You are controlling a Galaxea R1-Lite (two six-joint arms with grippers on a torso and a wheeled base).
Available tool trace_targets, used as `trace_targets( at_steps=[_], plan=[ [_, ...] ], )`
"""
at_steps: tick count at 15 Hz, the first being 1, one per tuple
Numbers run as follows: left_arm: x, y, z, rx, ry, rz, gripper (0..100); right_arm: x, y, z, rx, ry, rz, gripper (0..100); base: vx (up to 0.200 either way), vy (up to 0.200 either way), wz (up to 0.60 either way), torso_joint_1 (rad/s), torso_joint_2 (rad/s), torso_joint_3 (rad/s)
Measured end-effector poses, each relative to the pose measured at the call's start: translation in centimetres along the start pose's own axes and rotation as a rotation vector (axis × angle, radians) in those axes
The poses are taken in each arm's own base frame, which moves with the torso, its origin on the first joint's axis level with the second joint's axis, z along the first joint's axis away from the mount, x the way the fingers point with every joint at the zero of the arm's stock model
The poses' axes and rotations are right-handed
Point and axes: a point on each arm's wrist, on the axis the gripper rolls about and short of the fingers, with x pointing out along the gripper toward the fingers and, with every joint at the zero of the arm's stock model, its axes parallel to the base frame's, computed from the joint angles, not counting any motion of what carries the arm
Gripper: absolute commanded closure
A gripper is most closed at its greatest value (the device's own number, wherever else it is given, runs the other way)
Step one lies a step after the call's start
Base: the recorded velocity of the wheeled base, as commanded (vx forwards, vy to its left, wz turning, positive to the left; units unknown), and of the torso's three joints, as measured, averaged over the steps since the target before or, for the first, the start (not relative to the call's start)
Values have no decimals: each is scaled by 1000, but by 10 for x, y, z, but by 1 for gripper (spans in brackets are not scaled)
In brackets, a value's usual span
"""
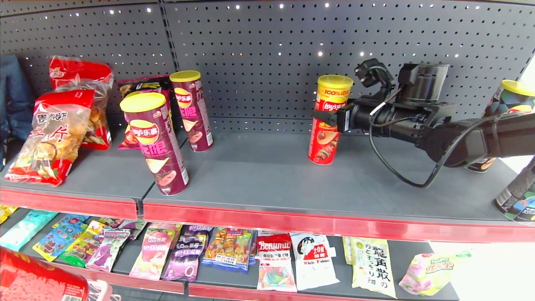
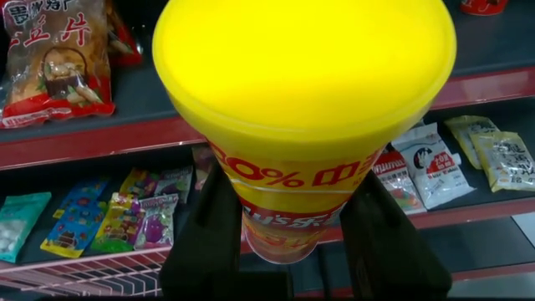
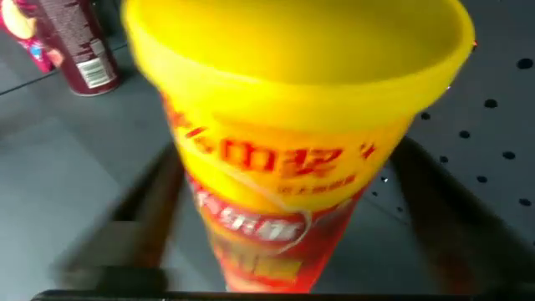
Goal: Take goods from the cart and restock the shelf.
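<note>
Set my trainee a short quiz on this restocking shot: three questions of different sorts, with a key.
1. Count: how many purple cans stand on the upper shelf?
2. True or false: the left gripper holds a snack bag.
3. Pick one: the red can at the right gripper is A) lying on the lower shelf, B) standing upright on the upper shelf, C) down in the cart.
Key: 1. Two. 2. False: it is shut on a yellow-lidded can. 3. B.
</note>
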Motion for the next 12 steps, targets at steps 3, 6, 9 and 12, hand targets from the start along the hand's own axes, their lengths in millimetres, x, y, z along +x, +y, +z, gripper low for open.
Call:
trace_targets(
  at_steps=[3,6,9,12],
  plan=[
    [0,0,-1,-1,1,0,100,1,3,-4,8,8,5,100,0,0,0,0,0,0],
    [0,0,-2,-2,4,-1,100,-9,12,-4,8,27,-8,100,0,0,0,0,0,0],
    [0,-1,-6,-2,9,-1,100,-31,33,-1,8,61,-99,100,0,0,0,0,0,0],
    [0,-1,-10,-2,11,-3,100,-55,53,8,48,56,-170,100,0,0,0,0,0,0]
  ],
)
